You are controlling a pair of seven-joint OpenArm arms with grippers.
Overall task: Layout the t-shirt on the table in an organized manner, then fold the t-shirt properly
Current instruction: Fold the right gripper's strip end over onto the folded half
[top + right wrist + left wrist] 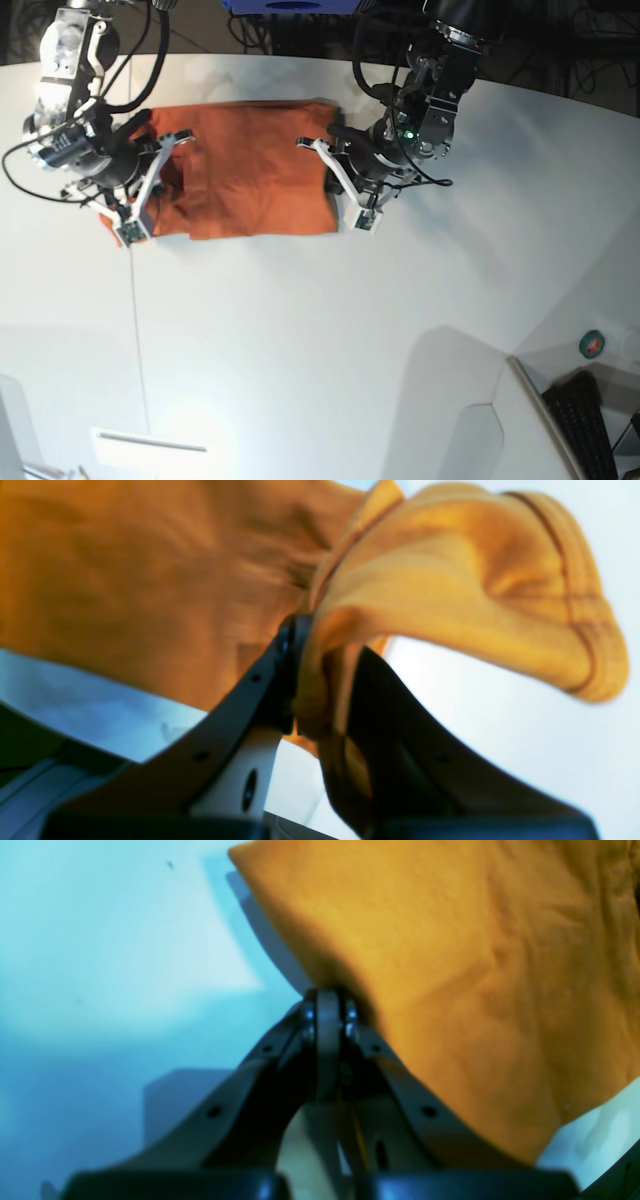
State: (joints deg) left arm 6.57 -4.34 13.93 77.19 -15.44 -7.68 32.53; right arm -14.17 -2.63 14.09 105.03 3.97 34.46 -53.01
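Shirt (250, 170) flat on counter (330, 330), far side. Wrist views blurred. Left pincer (327, 1000) clamped on shirt edge; right pincer (320, 670) gripping bunched cloth, both grips hidden from base view.

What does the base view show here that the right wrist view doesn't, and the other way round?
Only the base view shows the whole t-shirt spread on the table, both arms at its opposite ends, including the left gripper, plus a dark seam line on the tabletop. Only the right wrist view shows the right gripper close up, pinched on a bunched fold with a stitched hem. Both show orange cloth on the white surface.
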